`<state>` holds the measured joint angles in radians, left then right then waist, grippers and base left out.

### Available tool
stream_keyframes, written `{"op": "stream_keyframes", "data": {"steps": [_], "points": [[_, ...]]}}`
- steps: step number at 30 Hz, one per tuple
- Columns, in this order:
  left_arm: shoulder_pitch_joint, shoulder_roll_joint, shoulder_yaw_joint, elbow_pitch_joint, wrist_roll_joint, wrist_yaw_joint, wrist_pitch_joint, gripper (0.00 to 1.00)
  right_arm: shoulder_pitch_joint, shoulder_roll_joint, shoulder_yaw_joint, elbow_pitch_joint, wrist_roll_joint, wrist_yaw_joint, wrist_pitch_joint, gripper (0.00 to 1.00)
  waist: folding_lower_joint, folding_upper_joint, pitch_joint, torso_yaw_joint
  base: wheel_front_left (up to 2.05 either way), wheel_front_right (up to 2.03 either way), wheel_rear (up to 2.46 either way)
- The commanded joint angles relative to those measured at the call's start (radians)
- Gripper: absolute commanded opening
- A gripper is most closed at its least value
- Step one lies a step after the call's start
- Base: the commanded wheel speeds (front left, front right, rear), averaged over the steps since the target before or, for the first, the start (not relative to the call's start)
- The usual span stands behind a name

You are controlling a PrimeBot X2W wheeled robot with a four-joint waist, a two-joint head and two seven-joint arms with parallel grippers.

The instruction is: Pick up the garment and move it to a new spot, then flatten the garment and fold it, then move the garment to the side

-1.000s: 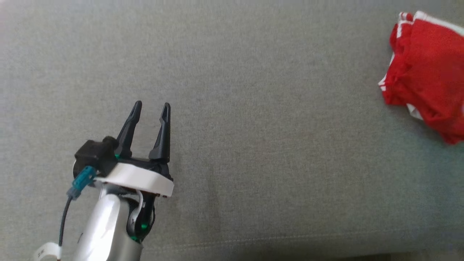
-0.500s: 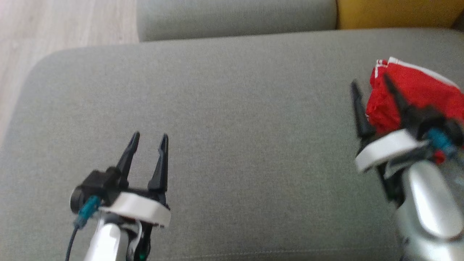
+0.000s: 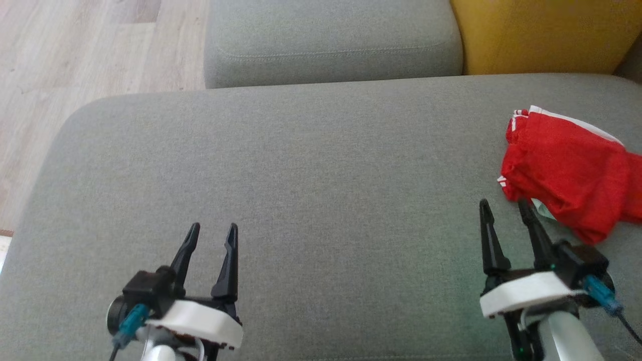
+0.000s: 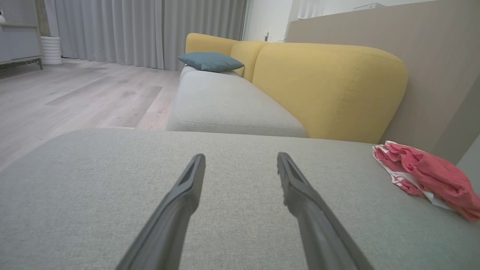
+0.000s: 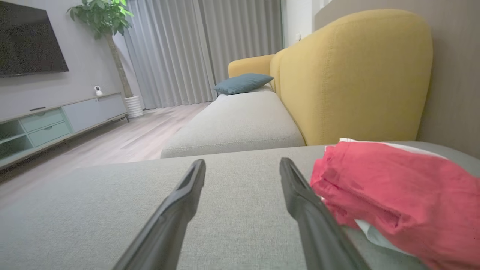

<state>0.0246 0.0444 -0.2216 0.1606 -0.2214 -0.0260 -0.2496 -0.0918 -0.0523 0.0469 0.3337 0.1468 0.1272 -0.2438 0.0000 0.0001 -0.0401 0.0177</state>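
- The grey seat (image 3: 301, 165) spreads wide in front of the robot, and everything else sits on it or over it.
- The yellow backrest (image 3: 541, 35) rises past the seat's far right corner.
- The garment (image 3: 567, 165), red with white trim, lies crumpled in a heap at the seat's right edge, toward the far side.
- It looks light, soft and limp, so I'd expect it to sag and trail from any single pinch. It doesn't look fragile or slippery. The white-trimmed hem at its near left corner, or a raised fold on top, looks the best place to take hold.
- The right gripper (image 3: 504, 205) hovers low over the seat's near right part, its fingers (image 3: 490, 235) pointing away from the robot, spread wide and empty. The outer one ends just beside the garment's near edge; whether it touches, I cannot tell.
- The left gripper (image 3: 213, 228) hangs over the seat's near left part, well apart from the garment, likewise agape and holding nothing.
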Motion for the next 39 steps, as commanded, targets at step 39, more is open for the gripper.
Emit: {"op": "stream_keyframes", "data": {"steps": [39], "points": [[0.009,0.006,0.093,-0.067,-0.102,0.008,-0.012,1.00,0.027,0.002,0.035,-0.110,0.100,0.003,-0.018,1.00,0.0000,-0.0001,0.005,-0.019,0.00,0.00,0.00]]}}
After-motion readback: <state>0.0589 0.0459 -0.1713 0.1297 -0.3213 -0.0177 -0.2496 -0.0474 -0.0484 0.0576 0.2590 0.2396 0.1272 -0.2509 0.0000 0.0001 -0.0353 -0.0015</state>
